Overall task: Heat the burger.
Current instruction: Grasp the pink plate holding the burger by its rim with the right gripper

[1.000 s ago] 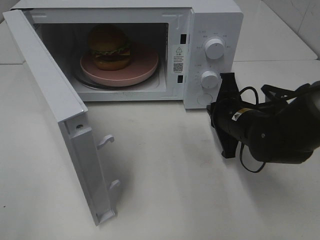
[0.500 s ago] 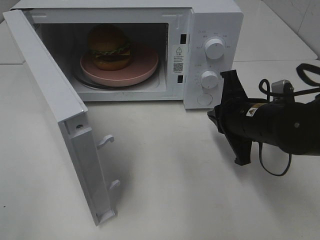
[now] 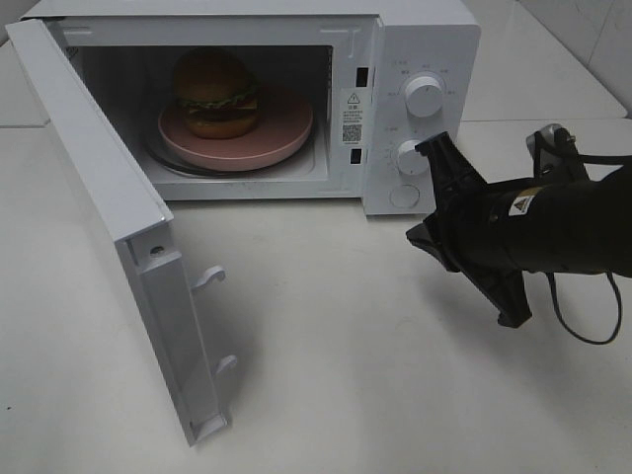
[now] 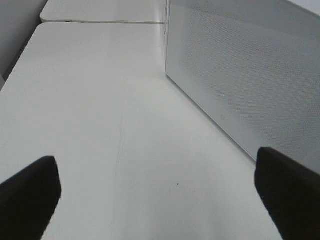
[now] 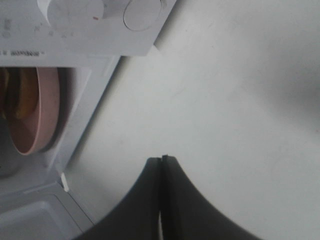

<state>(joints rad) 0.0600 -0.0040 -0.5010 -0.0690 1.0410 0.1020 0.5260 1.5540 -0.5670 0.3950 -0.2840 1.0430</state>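
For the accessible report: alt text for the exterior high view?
White microwave, door wide open, the burger on a pink plate inside. The right tool, shut, hovers over the table before the control panel.

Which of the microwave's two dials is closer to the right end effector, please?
The lower dial, just above the round button; the shut right end effector hangs close by it, while the upper dial lies farther up the microwave front.

White table, matte top. One white microwave stands directly on it toward the back, its door swung open over the tabletop. Whether the door's lower edge touches is unclear. Small dark speck on the surface.
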